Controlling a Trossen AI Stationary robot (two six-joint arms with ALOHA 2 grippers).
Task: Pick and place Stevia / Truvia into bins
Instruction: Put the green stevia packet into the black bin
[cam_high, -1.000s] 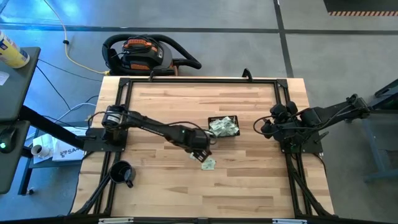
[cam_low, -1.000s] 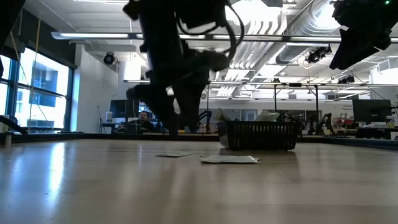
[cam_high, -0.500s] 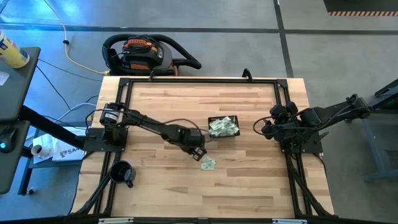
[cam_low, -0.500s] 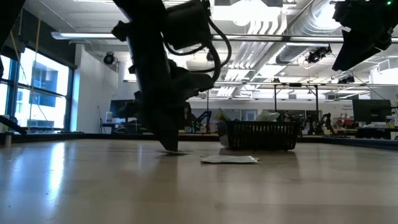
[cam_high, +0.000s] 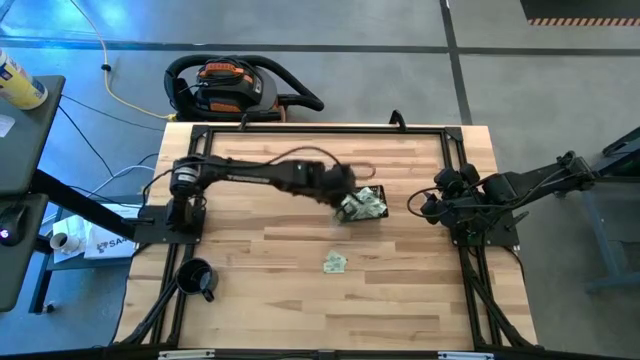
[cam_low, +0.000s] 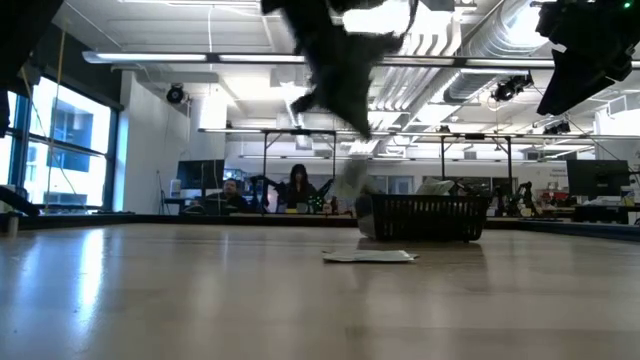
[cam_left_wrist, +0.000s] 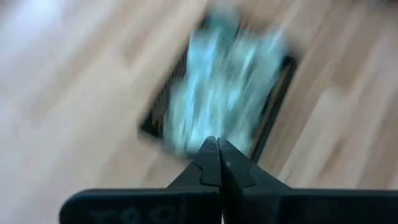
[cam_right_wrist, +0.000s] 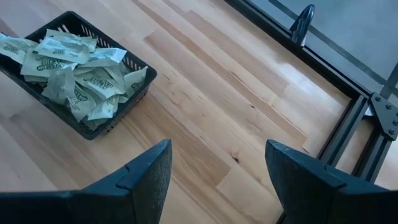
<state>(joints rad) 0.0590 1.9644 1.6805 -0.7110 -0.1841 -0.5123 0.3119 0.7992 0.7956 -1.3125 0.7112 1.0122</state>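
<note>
Two pale green-and-white paper sachets (cam_high: 335, 263) are lying on the wooden table (cam_high: 250, 290) below centre of the high view, well apart from the black mesh-walled basket (cam_high: 361, 204), which is already heaped with sachets. Just left of that basket, the left gripper (cam_left_wrist: 217, 151) is hanging with fingers pressed together; whether a sachet is pinched between them I cannot tell. Releasing squarely over the heap looks wisest. At centre right, the right gripper (cam_right_wrist: 214, 165) is waiting partly open, empty.
</note>
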